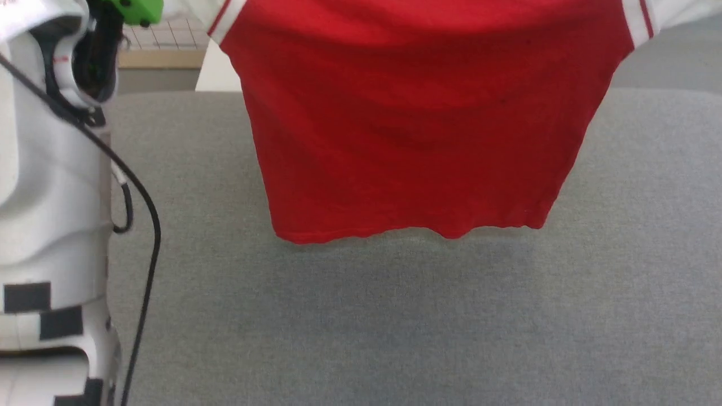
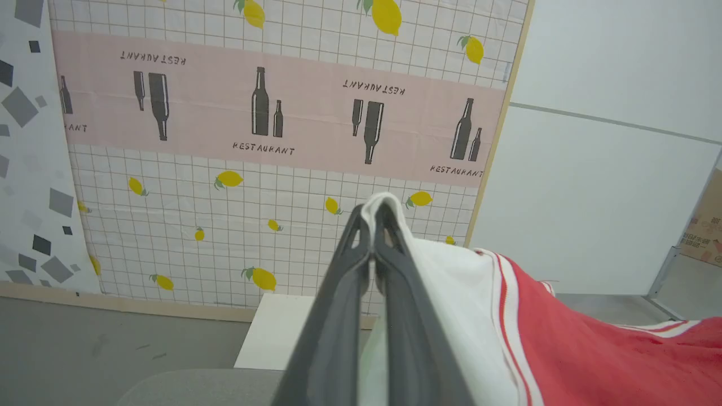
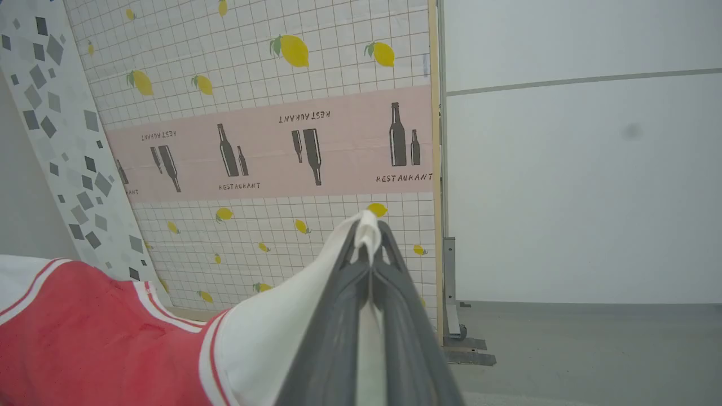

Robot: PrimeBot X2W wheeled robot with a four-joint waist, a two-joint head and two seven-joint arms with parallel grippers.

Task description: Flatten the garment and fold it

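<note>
Jersey point(image 1: 417, 129) is held up and spread wide over the grey table point(image 1: 361, 327). Its red body hangs flat, its hem is level above the table's far half, and a soft shadow is thrown on the tabletop just beneath. The hem does not touch the table. White-and-red striped trim is seen at both upper corners.

The left gripper point(image 2: 372, 211) is pressed together on a white fold of the jersey, which is pinched right at the fingertips and drapes away toward the red body. The right gripper point(image 3: 369, 230) is clamped the same way on the opposite white fold.

At the table's left side the pale left arm point(image 1: 51, 169) is seen, with a black cable point(image 1: 153, 237) looped down beside it and a green part point(image 1: 138, 10) at its top.

The tabletop is matte grey and felt-like. Just beyond the table's far edge a white block point(image 2: 276, 332) is set on the grey floor point(image 2: 84, 338). Behind the table a grid-print panel point(image 2: 254, 186) is stood upright, marked with lemons, bottles and the word RESTAURANT. It is flanked by a grey speckled panel point(image 2: 28, 169) and a plain white wall point(image 2: 592, 186). A cardboard box point(image 2: 705, 225) is glimpsed well beyond the table, low against that wall.
</note>
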